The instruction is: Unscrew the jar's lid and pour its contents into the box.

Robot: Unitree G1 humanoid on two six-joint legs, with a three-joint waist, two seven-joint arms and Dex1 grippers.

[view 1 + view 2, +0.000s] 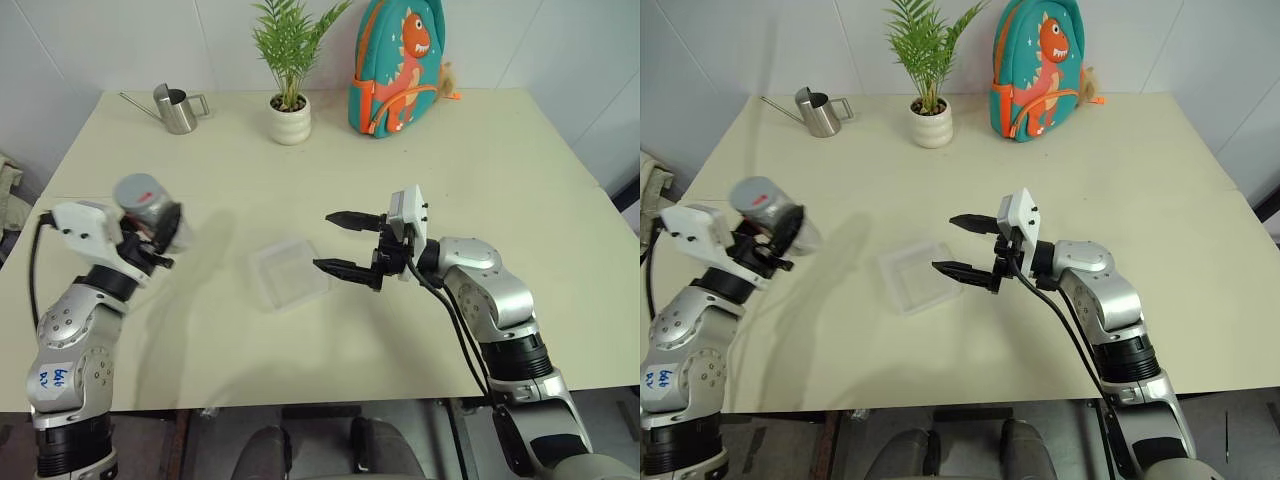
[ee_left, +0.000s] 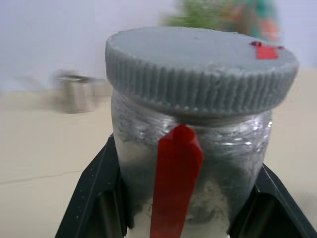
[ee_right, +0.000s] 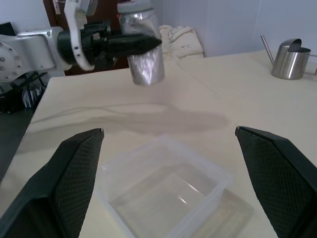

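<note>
Left arm bent up over the tabletop's (image 1: 520,140) left edge, left gripper (image 1: 150,235) raised clear of the surface and clamped tight on the jar (image 1: 150,205), held tilted with the grey lid (image 2: 200,64) screwed on, small red mark on its top. Black fingers (image 2: 94,198) pressed against both sides of the jar's clear wall, red strip running down between them. Contents too hidden to make out. Right arm reaching in from the near right edge, forearm turned toward the left, right gripper (image 1: 345,243) level above the surface with its two fingers spread wide and empty. Box (image 1: 288,272) flat on the tabletop near the middle, closer to the near edge, just beside the right fingertips, open and clear. Far edge: steel watering can (image 1: 178,108) toward the left corner, potted plant (image 1: 289,70) mid-edge, dinosaur backpack (image 1: 398,65) beside it
</note>
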